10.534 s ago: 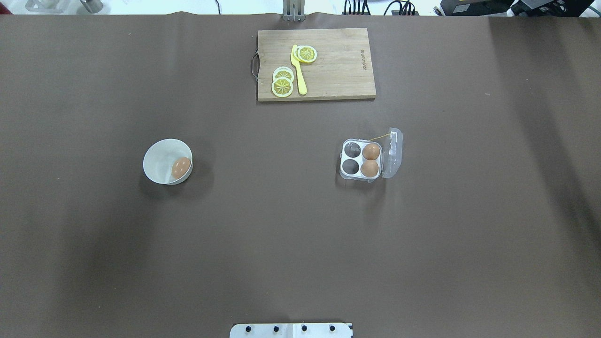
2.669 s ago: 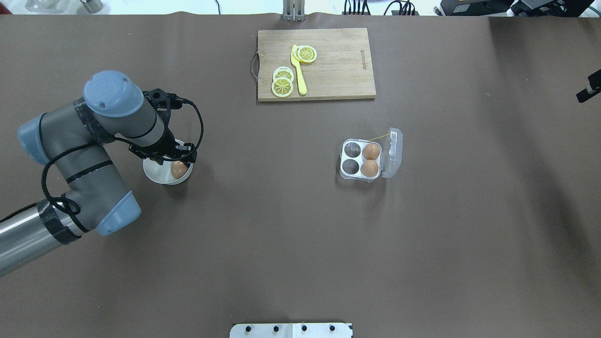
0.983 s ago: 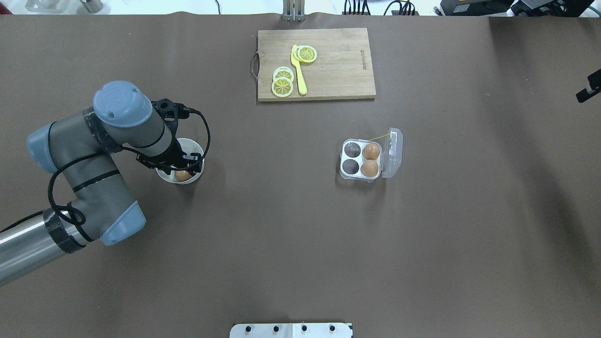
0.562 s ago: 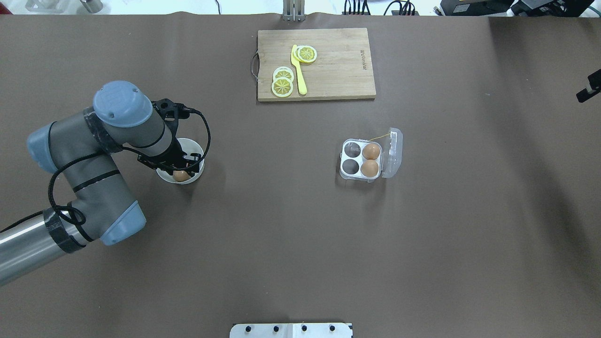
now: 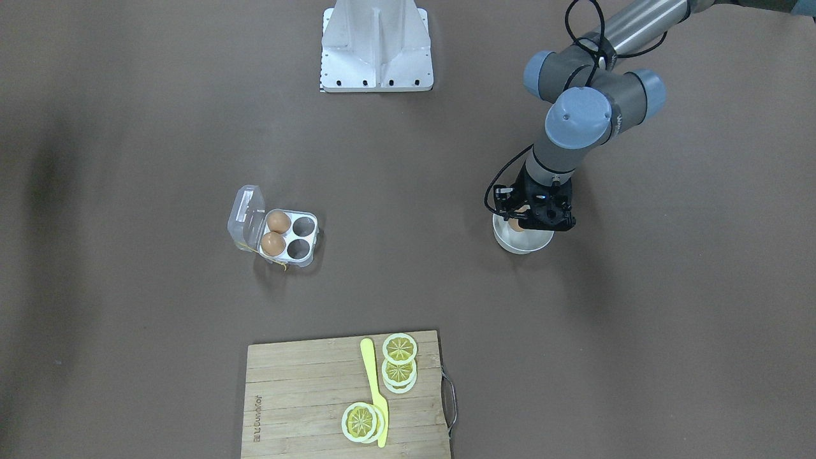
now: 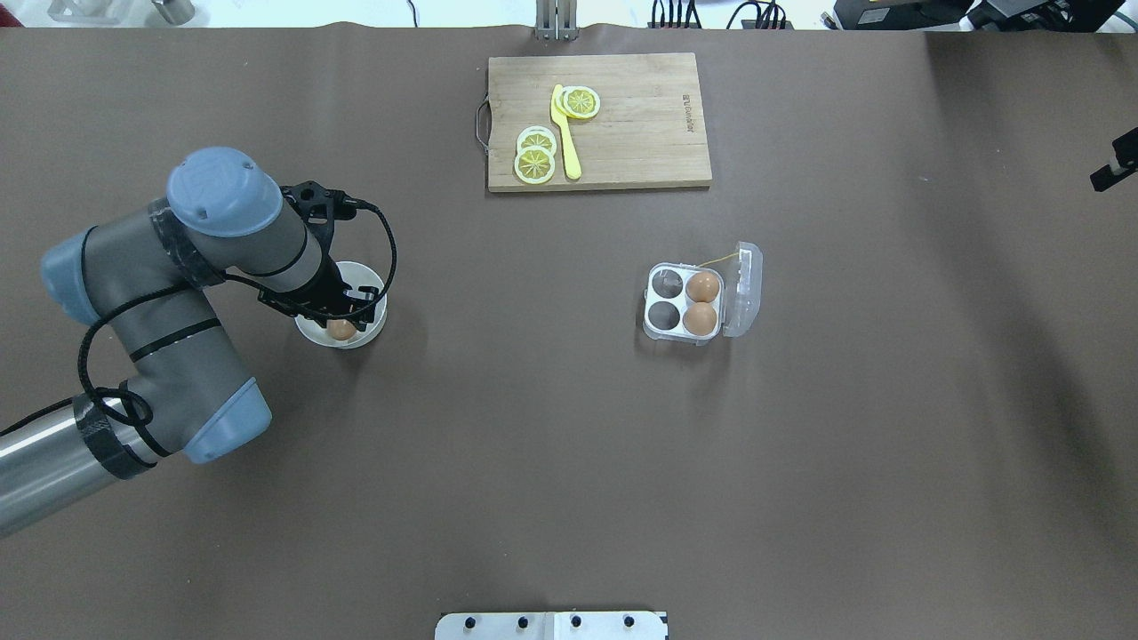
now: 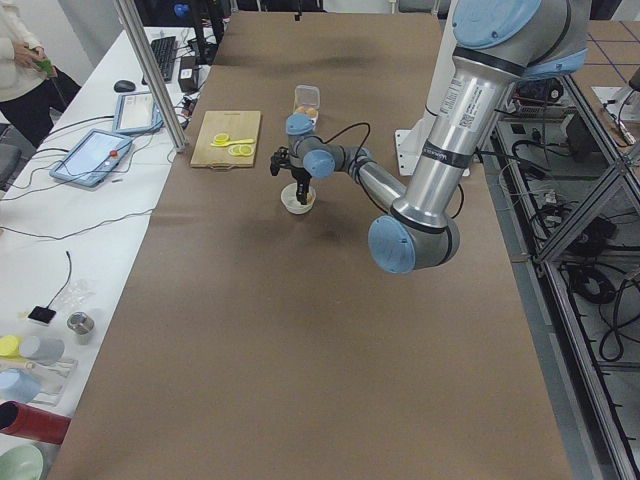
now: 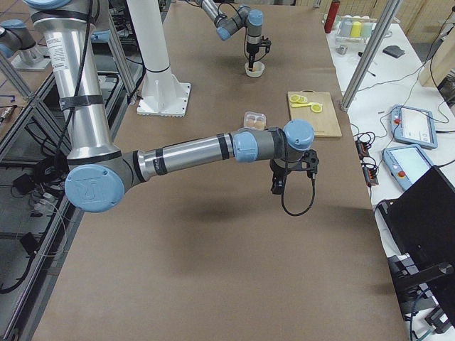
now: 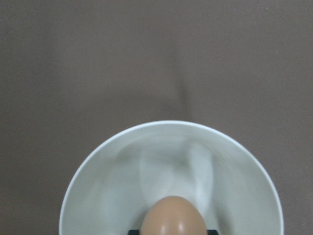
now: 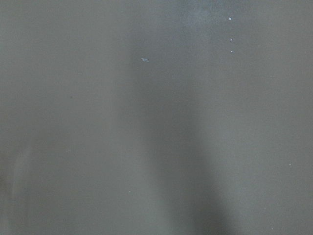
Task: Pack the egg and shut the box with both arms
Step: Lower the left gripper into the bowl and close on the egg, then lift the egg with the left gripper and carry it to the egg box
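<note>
The egg [image 6: 340, 329] sits low in the round white bowl [image 6: 369, 324] at the table's left; it also shows in the left wrist view [image 9: 173, 220] over the bowl's floor [image 9: 122, 186]. My left gripper [image 6: 342, 313] reaches down into the bowl and is shut on the egg. The clear box [image 6: 662, 333] lies right of centre with its lid [image 6: 745, 289] open; two brown eggs [image 6: 702, 286] fill its right cells and its left cells are empty. My right gripper [image 8: 279, 186] hangs over bare table far right; I cannot tell if it is open.
A wooden cutting board [image 6: 640, 133] with lemon slices and a yellow knife [image 6: 564, 133] lies at the far middle. The white metal stand [image 5: 377, 46] is at the near edge. Brown table lies between bowl and box.
My left arm came in and reached into the bowl, and the bowl slid a little to the right. In the last second the arm shifted slightly; egg and bowl stay put.
</note>
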Controlling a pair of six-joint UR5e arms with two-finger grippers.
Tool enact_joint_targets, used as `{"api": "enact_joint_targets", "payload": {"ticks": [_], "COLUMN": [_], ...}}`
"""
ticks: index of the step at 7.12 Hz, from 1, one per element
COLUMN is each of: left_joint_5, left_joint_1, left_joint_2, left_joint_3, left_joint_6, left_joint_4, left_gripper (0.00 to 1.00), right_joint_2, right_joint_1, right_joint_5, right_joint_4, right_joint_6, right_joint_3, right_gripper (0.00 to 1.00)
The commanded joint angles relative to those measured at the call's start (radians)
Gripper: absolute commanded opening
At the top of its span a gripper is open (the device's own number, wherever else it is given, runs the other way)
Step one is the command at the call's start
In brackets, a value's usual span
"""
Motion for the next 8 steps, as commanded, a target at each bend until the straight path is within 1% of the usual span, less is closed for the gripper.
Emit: {"api": "enact_joint_targets", "payload": {"ticks": [1, 2, 3, 4, 5, 6, 7, 8], "left_joint_5": [-0.044, -0.074, -0.069, -0.066, -0.043, 0.026, 0.122, 0.243], "left_joint_1": [-0.066, -0.1, -0.094, -0.088, -0.071, -0.023, 0.051, 0.137], "left_joint_2": [0.014, 0.017, 0.003, -0.05, -0.068, -0.092, -0.145, -0.223], "left_joint_3": [-0.086, -0.135, -0.163, -0.148, -0.136, -0.11, -0.056, 0.02], "left_joint_6": [0.0, -0.005, -0.087, -0.22, -0.301, -0.374, -0.449, -0.496], "left_joint_4": [0.064, 0.071, 0.059, 0.001, -0.092, -0.198, -0.248, -0.283], "left_gripper": [0.0, 0.0, 0.0, 0.0, 0.0, 0.0, 0.0, 0.0], "right_joint_2": [0.0, 0.0, 0.0, 0.003, 0.007, 0.009, 0.012, 0.012], "right_joint_1": [0.0, -0.001, -0.005, -0.009, -0.012, -0.02, -0.034, -0.046], "right_joint_5": [0.002, 0.003, 0.005, 0.003, 0.003, 0.003, 0.003, 0.005], "right_joint_4": [0.0, 0.0, 0.0, 0.0, 0.0, 0.0, 0.006, 0.029], "right_joint_6": [0.0, 0.0, 0.0, -0.002, -0.002, 0.0, 0.001, 0.041], "right_joint_3": [0.004, 0.004, 0.004, 0.004, 0.004, 0.004, 0.003, 0.004], "right_gripper": [1.0, 1.0, 1.0, 1.0, 1.0, 1.0, 1.0, 1.0]}}
